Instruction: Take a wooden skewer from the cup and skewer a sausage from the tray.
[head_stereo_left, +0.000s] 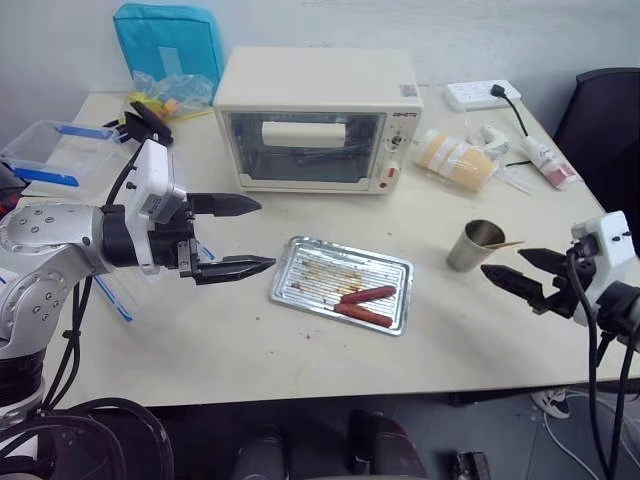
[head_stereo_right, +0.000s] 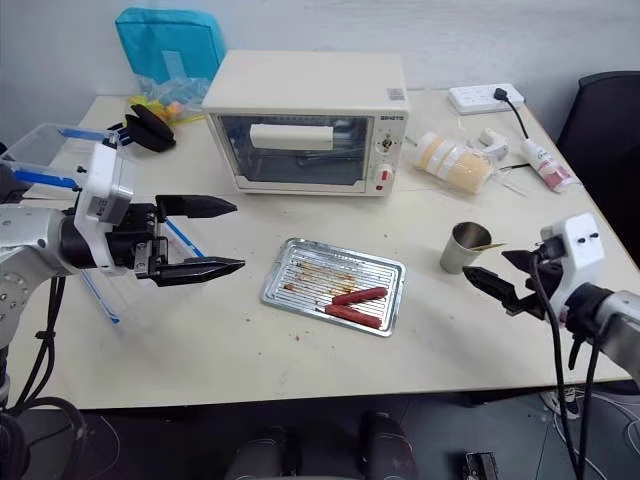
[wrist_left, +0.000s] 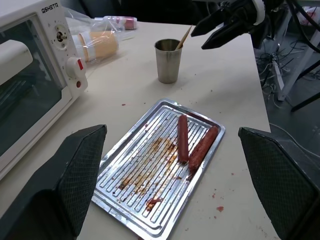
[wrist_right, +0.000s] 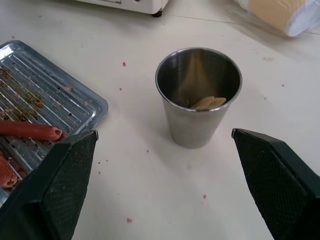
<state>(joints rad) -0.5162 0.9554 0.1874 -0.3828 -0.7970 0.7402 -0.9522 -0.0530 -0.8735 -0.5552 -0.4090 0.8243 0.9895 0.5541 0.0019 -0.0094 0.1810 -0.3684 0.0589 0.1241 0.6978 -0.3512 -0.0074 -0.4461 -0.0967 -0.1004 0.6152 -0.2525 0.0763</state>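
Observation:
The steel cup (head_stereo_left: 474, 246) stands on the table to the right of the tray (head_stereo_left: 300, 290), with a wooden skewer (head_stereo_left: 503, 243) leaning out of its rim. Pale skewer ends (wrist_right: 210, 102) lie inside the cup. Two reddish-brown sausages (head_stereo_left: 368, 294) (head_stereo_left: 362, 315) lie side by side at the tray's right end. My right gripper (head_stereo_left: 502, 260) hovers open just right of the cup, pointing at it, holding nothing. My left gripper (head_stereo_left: 266, 234) is open and empty above the table left of the tray, pointing toward it.
A cream toaster oven (head_stereo_left: 315, 120) stands behind the tray. A plastic-wrapped cup stack (head_stereo_left: 455, 158), a tube (head_stereo_left: 548, 160) and a power strip (head_stereo_left: 482, 94) lie at the back right. A clear blue-clipped box (head_stereo_left: 55, 150) sits far left, a black chair (head_stereo_left: 610, 110) far right.

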